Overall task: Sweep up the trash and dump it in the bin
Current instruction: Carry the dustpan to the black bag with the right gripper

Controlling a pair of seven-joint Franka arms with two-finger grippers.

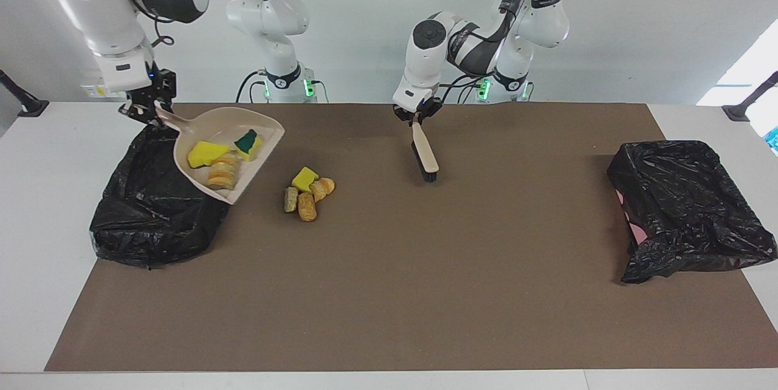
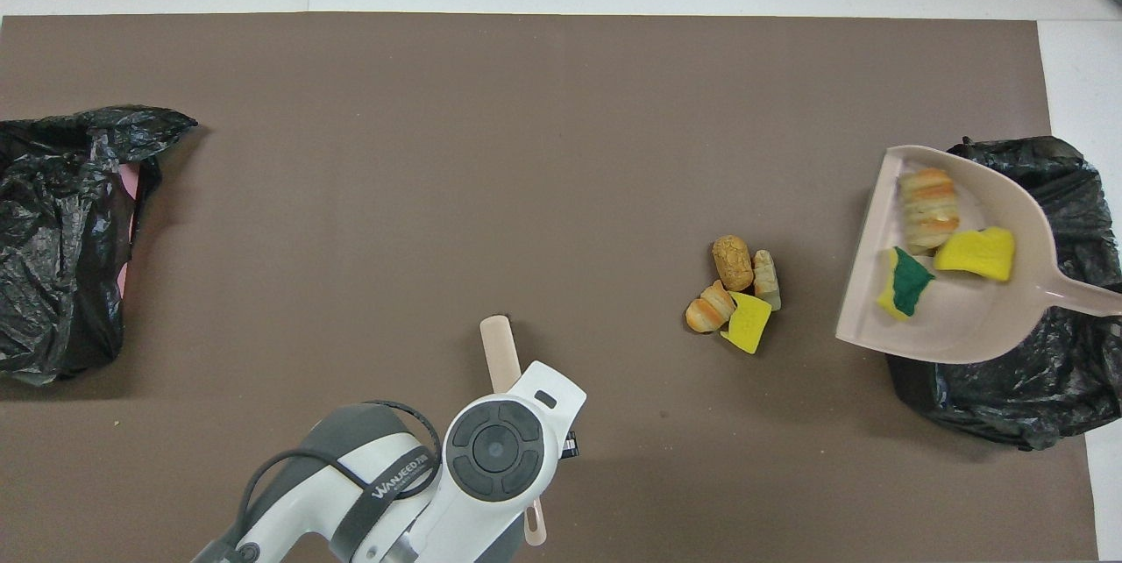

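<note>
Right claw (image 1: 146, 112) pinched dustpan (image 1: 209, 135) handle over bin (image 1: 143, 214), three trash pieces (image 1: 222, 159) inside; left claw (image 1: 417, 118) pinched brush (image 1: 425, 159) over tabletop (image 1: 425, 268).

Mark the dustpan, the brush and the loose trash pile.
dustpan (image 1: 200, 176), facing view, bare rim by the roll.
brush (image 1: 426, 157), facing view, wooden back.
trash pile (image 2: 734, 262), overhead view, brown roll farthest from the robots.

A beige dustpan (image 2: 955, 317) holding three trash pieces (image 2: 929, 210) hangs over a black-lined bin (image 2: 1052, 388) at frame right. Four more pieces (image 2: 741, 291) lie mid-frame on the counter (image 2: 438, 151). A brush (image 2: 500, 352) sits lower centre.
</note>
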